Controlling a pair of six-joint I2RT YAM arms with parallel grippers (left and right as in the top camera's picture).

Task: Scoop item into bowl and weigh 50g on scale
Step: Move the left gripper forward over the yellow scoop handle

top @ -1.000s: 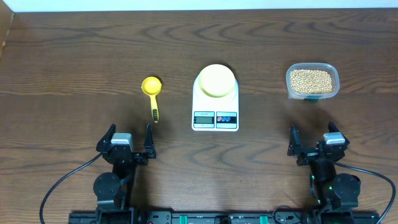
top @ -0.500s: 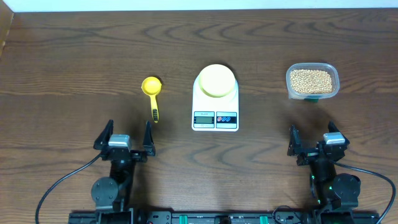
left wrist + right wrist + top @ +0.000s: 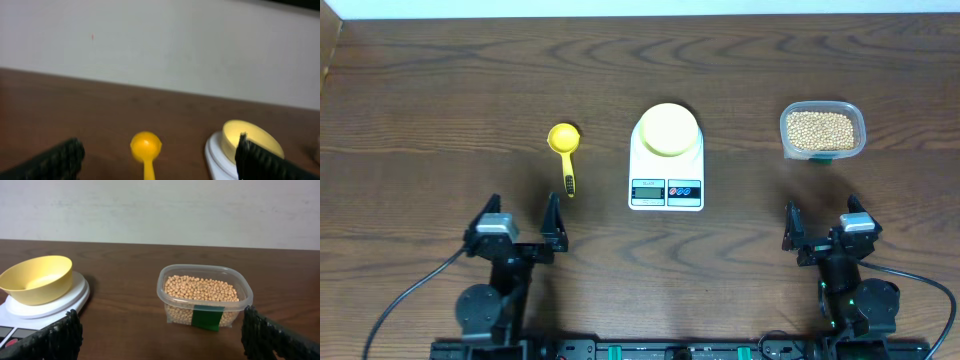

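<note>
nothing of the task looks done yet: the bowl (image 3: 666,129) sits on the scale (image 3: 638,165), empty as far as shows, and all the beans (image 3: 819,128) lie in the clear tub (image 3: 861,135) to the right, well apart from it. the yellow scoop (image 3: 564,150) lies untouched on the bench (image 3: 420,120), left of the scale. the left jaws and the right jaws stand wide, holding nothing (both at the near edge). scooping, filling and weighing all remain.

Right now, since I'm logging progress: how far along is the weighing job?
Done: the bowl sits on the scale. In hand: nothing; the left gripper and right gripper are both open and empty. Left: the scoop lies untouched, the beans sit in the tub, and the bowl looks empty, so all scooping and weighing remains.
</note>
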